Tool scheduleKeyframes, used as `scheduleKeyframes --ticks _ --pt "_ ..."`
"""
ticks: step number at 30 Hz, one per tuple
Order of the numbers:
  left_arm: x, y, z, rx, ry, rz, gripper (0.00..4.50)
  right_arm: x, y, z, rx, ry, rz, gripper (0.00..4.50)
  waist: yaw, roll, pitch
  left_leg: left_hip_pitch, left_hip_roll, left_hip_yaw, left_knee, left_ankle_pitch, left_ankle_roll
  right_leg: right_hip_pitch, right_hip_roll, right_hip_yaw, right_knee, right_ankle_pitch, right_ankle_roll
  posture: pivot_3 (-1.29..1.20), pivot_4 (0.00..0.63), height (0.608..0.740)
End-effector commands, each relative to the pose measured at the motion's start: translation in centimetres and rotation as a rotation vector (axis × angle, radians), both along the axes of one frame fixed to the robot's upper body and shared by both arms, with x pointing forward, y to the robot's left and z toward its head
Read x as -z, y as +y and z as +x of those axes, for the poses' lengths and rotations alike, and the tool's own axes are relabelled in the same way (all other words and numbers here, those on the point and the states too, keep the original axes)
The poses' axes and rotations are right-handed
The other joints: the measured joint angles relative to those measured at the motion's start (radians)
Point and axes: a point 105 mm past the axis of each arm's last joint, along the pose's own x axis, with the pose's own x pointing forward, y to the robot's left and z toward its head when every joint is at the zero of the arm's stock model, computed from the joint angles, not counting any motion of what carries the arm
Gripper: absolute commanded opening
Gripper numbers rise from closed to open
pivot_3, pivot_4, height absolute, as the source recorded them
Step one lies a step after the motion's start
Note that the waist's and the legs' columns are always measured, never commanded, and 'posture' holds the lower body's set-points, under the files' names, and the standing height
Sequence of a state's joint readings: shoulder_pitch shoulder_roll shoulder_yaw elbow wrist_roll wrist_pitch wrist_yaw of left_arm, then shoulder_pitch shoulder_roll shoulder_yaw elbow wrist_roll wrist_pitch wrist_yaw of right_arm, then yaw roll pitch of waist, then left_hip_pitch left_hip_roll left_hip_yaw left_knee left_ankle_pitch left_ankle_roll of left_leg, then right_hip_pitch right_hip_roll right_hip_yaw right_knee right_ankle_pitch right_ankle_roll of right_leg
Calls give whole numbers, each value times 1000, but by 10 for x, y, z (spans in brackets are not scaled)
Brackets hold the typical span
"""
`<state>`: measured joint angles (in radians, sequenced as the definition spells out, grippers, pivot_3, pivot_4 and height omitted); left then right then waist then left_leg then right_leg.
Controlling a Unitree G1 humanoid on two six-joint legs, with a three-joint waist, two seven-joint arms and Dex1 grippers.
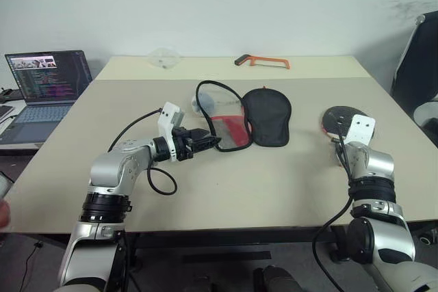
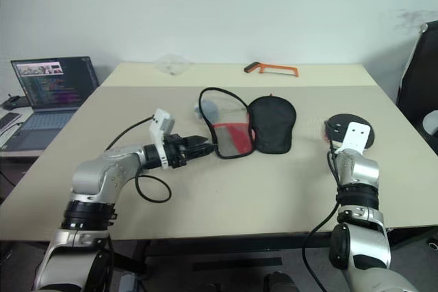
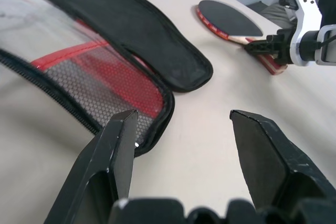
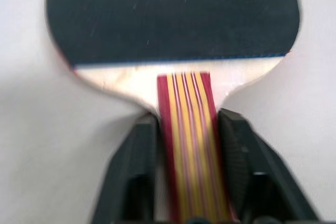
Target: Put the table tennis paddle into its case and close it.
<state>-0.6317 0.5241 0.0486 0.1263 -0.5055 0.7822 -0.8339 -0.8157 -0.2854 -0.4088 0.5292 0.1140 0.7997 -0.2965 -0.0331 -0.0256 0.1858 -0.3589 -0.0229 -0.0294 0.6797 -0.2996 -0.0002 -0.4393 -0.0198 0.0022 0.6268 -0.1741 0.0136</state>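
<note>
The right end effector [image 4: 189, 129] sits nearest, its two black fingers pressed against both sides of the paddle [image 1: 342, 120] handle; the paddle lies flat on the table [image 1: 274, 182] at about 3 o'clock. The left end effector [image 3: 181, 129] hangs spread apart, empty, just beside the unzipped case [image 1: 239, 117], which lies open at the table's centre.

The right wrist [image 1: 361, 130] hides the table tennis paddle [image 1: 339, 118] handle.
</note>
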Motion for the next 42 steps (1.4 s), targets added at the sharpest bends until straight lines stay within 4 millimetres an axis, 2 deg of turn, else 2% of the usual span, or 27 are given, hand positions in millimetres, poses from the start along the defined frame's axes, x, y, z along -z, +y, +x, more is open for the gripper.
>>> scheduleKeyframes --ticks 1,5,8,10,15,19,26,33,42 --pt "-15 2 -1 -6 -55 -10 3060 -38 19 16 -58 -109 5 1113 0 0 0 -1 0 0 0 0 0 -1 0 2 0 0 0 0 150 740" --pt "-15 4 -2 -11 -55 -11 3060 -76 54 33 -155 -206 18 1113 -19 2 1 -3 1 5 -2 0 0 -7 0 8 2 2 -1 0 150 740" --pt "-13 4 -3 -15 -53 -12 3060 -109 101 53 -275 -288 63 1113 -32 2 1 -5 2 7 -2 0 0 -12 0 11 3 4 -5 0 150 740" --pt "-12 3 -3 -16 -52 -15 3060 -119 133 62 -364 -310 70 1113 -37 2 1 -5 2 8 -3 0 0 -13 0 12 3 4 -5 0 150 740" --pt "-12 3 -5 -22 -53 -20 3060 -111 182 70 -484 -287 76 1113 -30 2 1 -6 2 7 -4 -1 2 -13 -1 10 2 4 -5 0 150 740" --pt "-10 4 -9 -32 -51 -20 3060 -90 210 69 -534 -254 150 1113 -17 2 1 -9 1 6 -4 -2 3 -15 -3 9 1 5 -4 0 150 740" --pt "-9 6 -15 -45 -45 -20 3060 -68 211 68 -520 -212 125 1113 -14 2 1 -23 0 5 -2 -2 2 -28 -5 8 2 6 -3 0 150 740" --pt "-10 7 -17 -57 -44 -18 3060 -61 199 69 -476 -199 74 1113 -21 2 1 -23 0 6 -2 -2 2 -29 -5 9 2 6 -3 0 150 740" --pt "-12 5 -19 -64 -48 -20 3060 -49 196 67 -475 -171 55 1113 -23 2 1 -22 0 6 -2 -2 2 -29 -4 9 2 7 -3 0 150 740"
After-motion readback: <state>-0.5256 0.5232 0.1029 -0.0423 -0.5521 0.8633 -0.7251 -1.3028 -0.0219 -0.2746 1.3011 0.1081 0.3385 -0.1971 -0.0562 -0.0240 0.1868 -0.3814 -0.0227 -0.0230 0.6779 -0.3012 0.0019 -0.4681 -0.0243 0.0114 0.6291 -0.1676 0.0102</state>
